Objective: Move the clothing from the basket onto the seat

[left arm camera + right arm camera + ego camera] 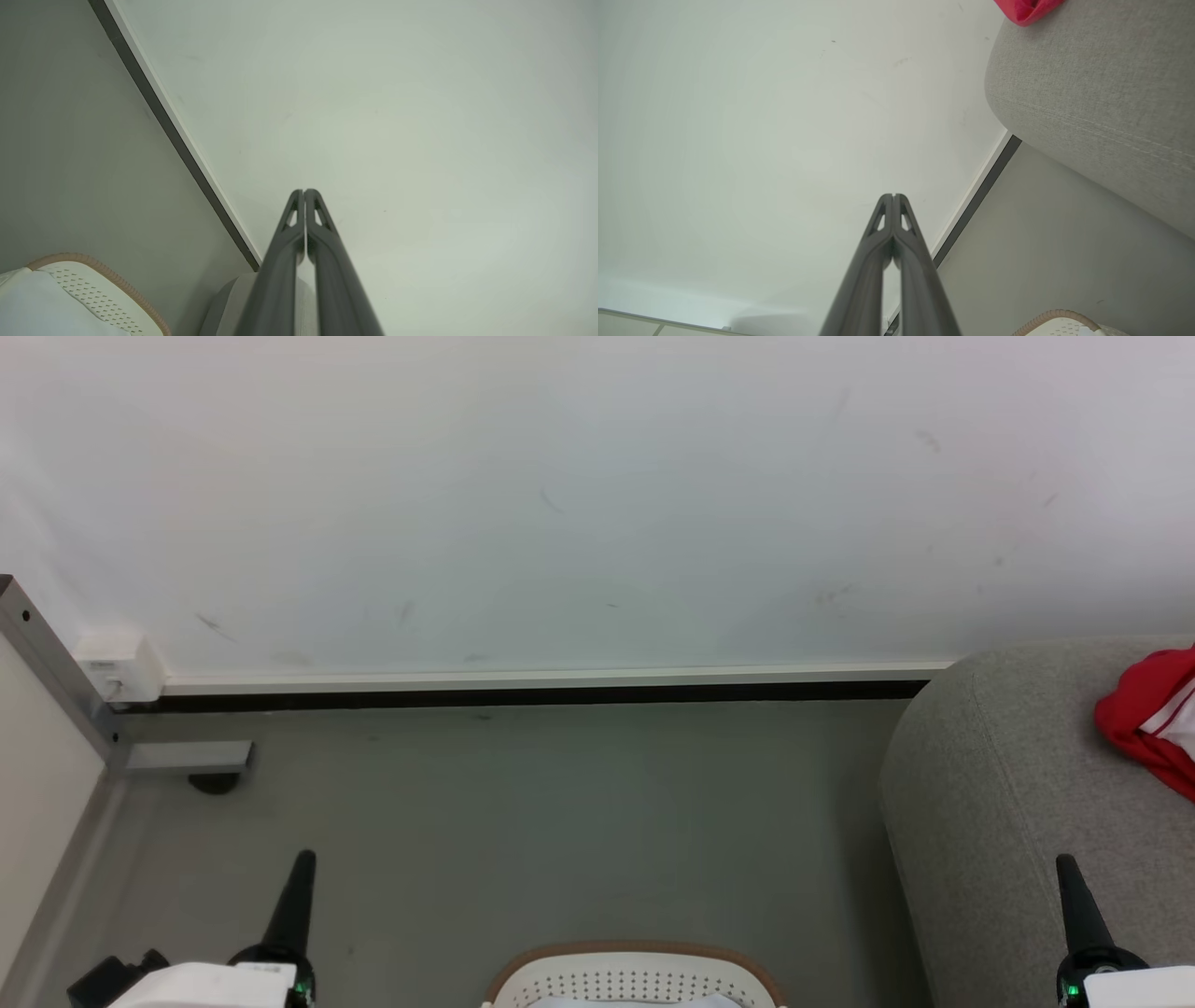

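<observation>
Bright red, white-trimmed clothing [1128, 723] lay on the light grey woven sofa [1008, 803] at three o'clock. The white perforated, brown-rimmed basket [635, 980] sat at six. Both arms' jaws were pressed together, empty.

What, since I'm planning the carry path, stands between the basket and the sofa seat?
Nothing visible does. A strip of grey floor lies between the basket and the seat, whose rounded side rises beside it. Red clothing already lies on the seat.
</observation>
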Controlling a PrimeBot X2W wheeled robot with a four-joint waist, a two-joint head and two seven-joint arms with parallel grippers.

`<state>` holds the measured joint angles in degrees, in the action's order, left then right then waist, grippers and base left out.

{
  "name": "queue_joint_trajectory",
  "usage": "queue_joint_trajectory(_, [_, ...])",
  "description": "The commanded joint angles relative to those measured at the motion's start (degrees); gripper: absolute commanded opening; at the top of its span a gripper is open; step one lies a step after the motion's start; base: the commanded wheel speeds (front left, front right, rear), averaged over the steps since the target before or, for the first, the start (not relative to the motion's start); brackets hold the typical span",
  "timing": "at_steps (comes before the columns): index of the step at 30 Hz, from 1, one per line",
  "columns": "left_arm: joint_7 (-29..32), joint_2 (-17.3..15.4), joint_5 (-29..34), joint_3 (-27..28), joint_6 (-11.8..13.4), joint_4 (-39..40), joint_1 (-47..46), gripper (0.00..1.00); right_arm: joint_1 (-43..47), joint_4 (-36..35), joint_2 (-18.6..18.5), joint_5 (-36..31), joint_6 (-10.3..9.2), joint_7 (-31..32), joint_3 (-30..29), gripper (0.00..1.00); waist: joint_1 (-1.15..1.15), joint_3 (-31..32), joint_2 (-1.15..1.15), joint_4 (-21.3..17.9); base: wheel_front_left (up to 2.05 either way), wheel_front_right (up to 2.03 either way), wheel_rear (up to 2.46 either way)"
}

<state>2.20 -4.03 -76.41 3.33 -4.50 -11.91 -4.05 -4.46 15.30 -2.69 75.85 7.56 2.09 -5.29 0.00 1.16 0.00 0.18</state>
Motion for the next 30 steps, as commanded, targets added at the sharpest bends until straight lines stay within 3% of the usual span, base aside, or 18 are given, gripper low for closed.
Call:
queue_joint_trajectory(1, [0.4,0.0,-1.5,0.5,0.0,0.6,-0.9,0.0,-0.9,-0.4,-0.5,1.8,-0.1,0.5,-0.2,0.0,0.0,0.0,0.0,0.0,0.0,0.0,0.0])
queue_joint_trajectory(30, [3.7,0.9,-13.3,2.9,0.3,1.3,-2.1,0.0,-2.7,-0.5,-0.8,14.0,-0.12,3.4,-0.7,0.0,0.0,-0.8,0.0,-0.2,0.0,0.0,0.0])
